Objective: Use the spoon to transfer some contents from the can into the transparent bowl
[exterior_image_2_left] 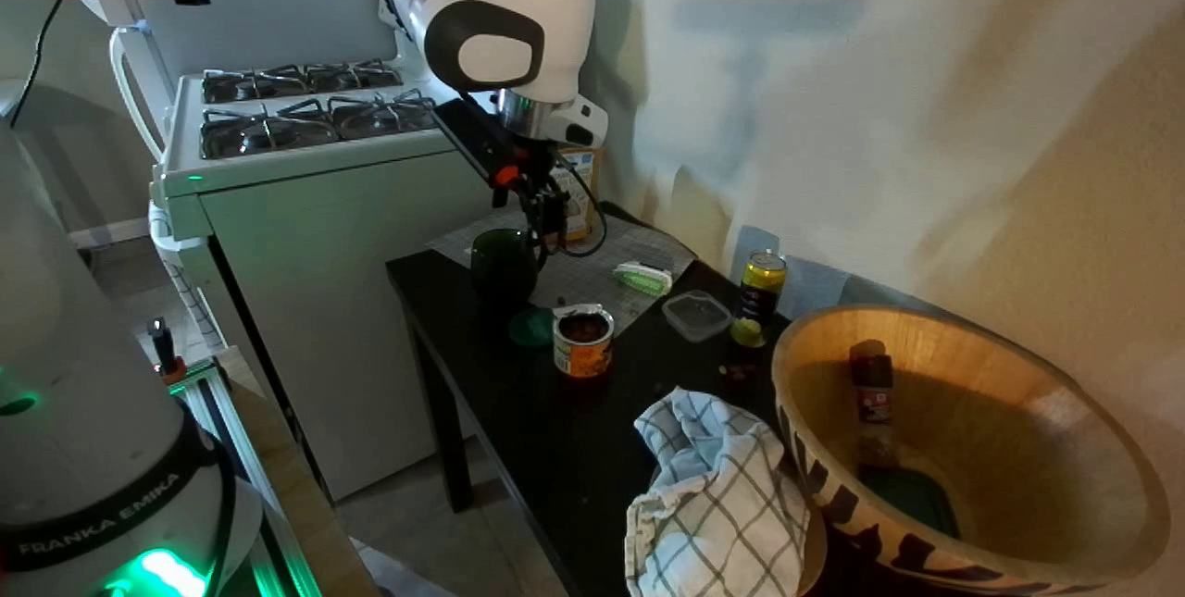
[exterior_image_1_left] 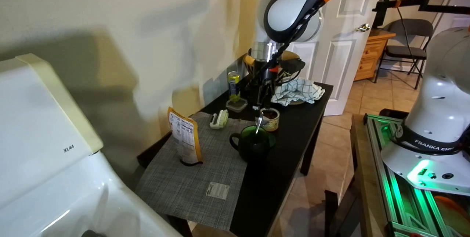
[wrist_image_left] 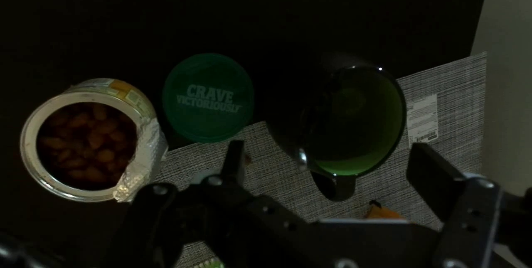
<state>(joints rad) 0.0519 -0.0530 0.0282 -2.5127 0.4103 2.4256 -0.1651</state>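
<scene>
The can (wrist_image_left: 85, 145) stands open on the dark table, full of brown beans, its foil top (wrist_image_left: 143, 162) peeled to one side. The dark green mug (wrist_image_left: 357, 122) is on the placemat's edge. In an exterior view a narrow silver strip (exterior_image_1_left: 259, 122), apparently the spoon, shows at the mug's mouth; in the wrist view only a glint appears there. My gripper (wrist_image_left: 326, 158) is above the mug, open, its fingers (wrist_image_left: 233, 162) wide apart and nothing held between them. The transparent bowl (exterior_image_2_left: 696, 315), a shallow clear container, lies beyond the can near the wall.
A green lid (wrist_image_left: 208, 97) lies between can and mug. A printed pouch (exterior_image_1_left: 185, 136) stands upright on the placemat, and a brush (exterior_image_1_left: 219, 119) lies behind. Toward the wall are a tall yellow can (exterior_image_2_left: 759, 296) and a big wooden bowl (exterior_image_2_left: 963, 477); a checked towel lies at the table's open side.
</scene>
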